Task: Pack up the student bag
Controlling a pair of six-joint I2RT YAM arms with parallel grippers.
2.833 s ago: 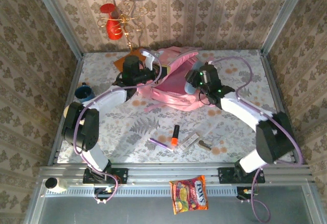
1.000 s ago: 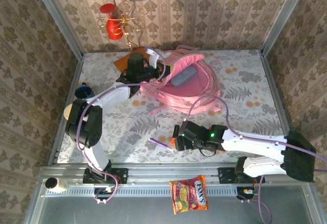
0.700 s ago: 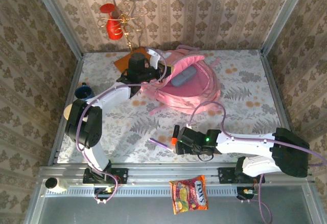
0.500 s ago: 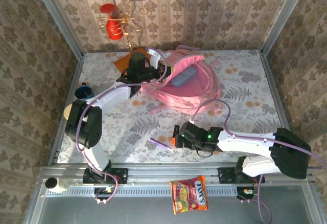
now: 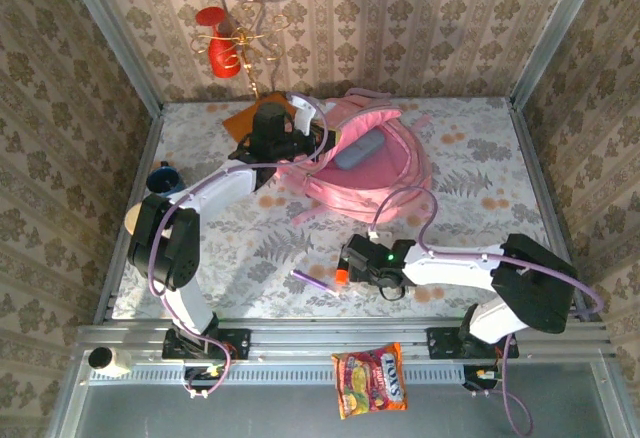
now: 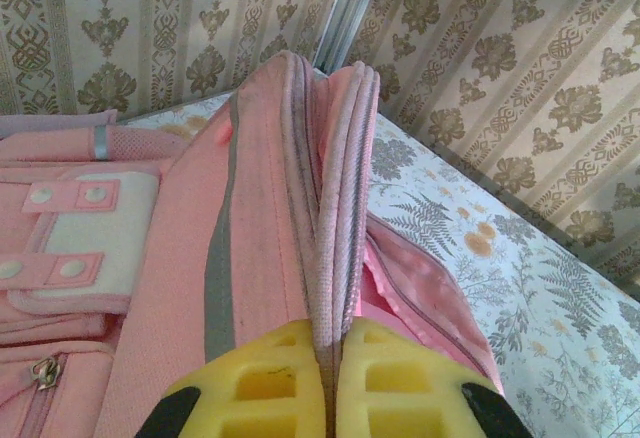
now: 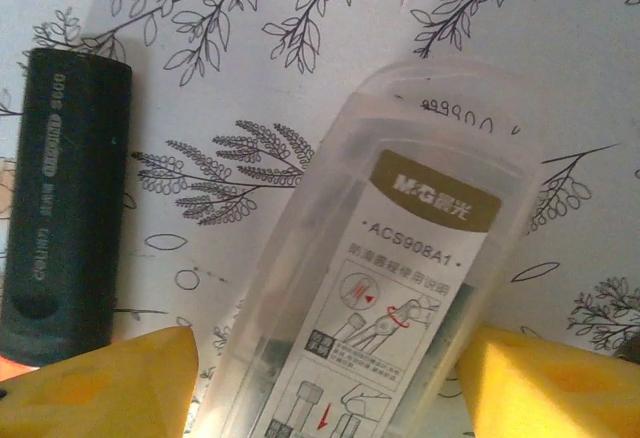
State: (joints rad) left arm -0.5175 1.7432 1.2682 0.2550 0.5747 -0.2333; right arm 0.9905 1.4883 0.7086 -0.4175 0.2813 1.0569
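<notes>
One pink student bag [image 5: 385, 173] is lying at the far middle of the table [image 5: 500, 158], mouth gaping, with one grey-blue pouch [image 5: 358, 150] sitting inside. Two grippers here: the left gripper [image 6: 328, 353] is pinching the bag's rim, fingers tight on the fabric. The right gripper [image 7: 325, 398] is hovering low, fingers spread either side of one clear plastic case [image 7: 400, 258], possibly touching it. One dark marker [image 7: 65, 193] is lying just beside it, and one purple pen [image 5: 312, 280] nearby.
</notes>
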